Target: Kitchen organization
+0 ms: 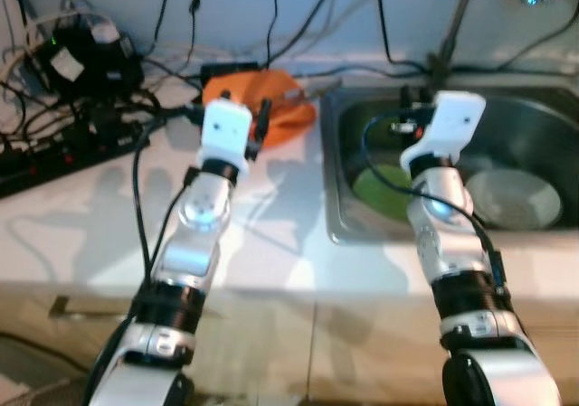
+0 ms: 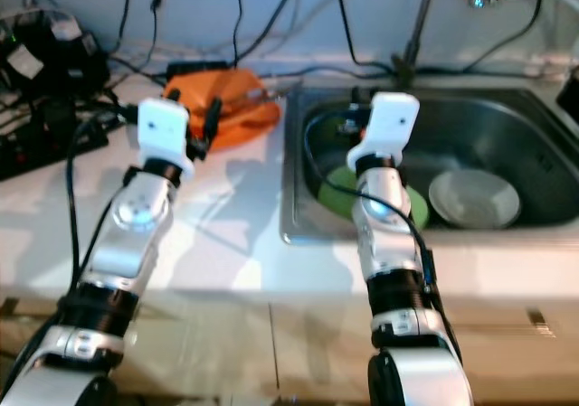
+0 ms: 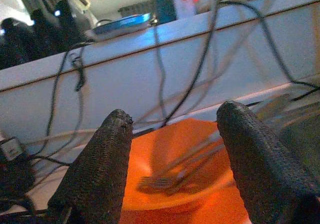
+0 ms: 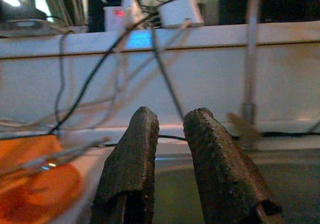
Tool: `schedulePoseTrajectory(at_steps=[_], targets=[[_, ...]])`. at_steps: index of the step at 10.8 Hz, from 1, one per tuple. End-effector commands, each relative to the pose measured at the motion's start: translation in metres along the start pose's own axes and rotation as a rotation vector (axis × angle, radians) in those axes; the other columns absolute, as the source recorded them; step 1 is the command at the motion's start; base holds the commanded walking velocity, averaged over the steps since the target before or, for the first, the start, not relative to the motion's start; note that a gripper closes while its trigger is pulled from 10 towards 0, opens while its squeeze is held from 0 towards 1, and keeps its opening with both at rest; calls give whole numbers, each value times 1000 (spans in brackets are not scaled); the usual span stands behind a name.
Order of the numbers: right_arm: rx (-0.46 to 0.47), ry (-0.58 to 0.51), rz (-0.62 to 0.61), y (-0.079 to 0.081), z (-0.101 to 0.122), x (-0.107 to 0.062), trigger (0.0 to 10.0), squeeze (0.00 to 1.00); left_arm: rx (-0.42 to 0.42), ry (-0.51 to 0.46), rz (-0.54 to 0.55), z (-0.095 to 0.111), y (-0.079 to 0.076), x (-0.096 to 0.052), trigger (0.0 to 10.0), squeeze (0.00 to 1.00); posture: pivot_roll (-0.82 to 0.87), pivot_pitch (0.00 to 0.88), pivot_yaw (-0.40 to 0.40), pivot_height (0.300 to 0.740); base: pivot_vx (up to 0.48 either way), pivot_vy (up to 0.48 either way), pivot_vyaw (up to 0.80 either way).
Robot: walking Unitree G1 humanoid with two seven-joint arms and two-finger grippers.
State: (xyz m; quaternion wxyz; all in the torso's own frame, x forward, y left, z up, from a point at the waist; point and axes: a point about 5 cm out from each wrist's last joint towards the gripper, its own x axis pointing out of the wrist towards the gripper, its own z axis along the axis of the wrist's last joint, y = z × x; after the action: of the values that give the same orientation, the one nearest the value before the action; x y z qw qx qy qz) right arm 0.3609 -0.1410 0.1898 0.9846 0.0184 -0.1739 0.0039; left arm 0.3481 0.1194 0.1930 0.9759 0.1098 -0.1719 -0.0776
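I'm looking down at the white counter (image 1: 271, 243), steel sink (image 2: 543, 166) on my right. In the basin lie a green plate (image 1: 378, 193) and a white bowl (image 2: 475, 198), side by side. An orange bowl (image 1: 289, 99) sits at the counter's back with a fork (image 3: 170, 176) in it. My left gripper (image 3: 172, 149) hovers just before that bowl, fingers spread wide. My right gripper (image 4: 170, 149) hangs over the sink, fingers close with a narrow gap.

Soft, slightly blurred head views under bright overhead light, with faint arm shadows on the pale counter (image 1: 271, 234).
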Motion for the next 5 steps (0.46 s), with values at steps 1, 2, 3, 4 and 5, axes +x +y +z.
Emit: schedulePoseTrajectory(at_steps=[1, 2, 3, 4, 5], targets=[[20, -3, 22, 10, 2, 2, 10000, 0, 6, 3, 19, 0, 8, 0, 10000, 0, 94, 0, 30, 740, 334, 0, 0], [19, -1, 22, 9, 2, 2, 10000, 0, 5, 2, 20, 0, 8, 0, 10000, 0, 93, 0, 30, 740, 334, 0, 0], [20, -1, 22, 9, 2, 2, 10000, 0, 5, 1, 20, 0, 8, 0, 10000, 0, 93, 0, 30, 740, 334, 0, 0], [20, 0, 23, 9, 2, 2, 10000, 0, 4, 0, 21, 0, 7, 0, 10000, 0, 94, 0, 29, 740, 330, 0, 0], [20, 2, 26, 10, 1, 2, 10000, 0, 4, -1, 21, 1, 7, 0, 10000, 0, 94, 0, 29, 740, 334, 0, 0]])
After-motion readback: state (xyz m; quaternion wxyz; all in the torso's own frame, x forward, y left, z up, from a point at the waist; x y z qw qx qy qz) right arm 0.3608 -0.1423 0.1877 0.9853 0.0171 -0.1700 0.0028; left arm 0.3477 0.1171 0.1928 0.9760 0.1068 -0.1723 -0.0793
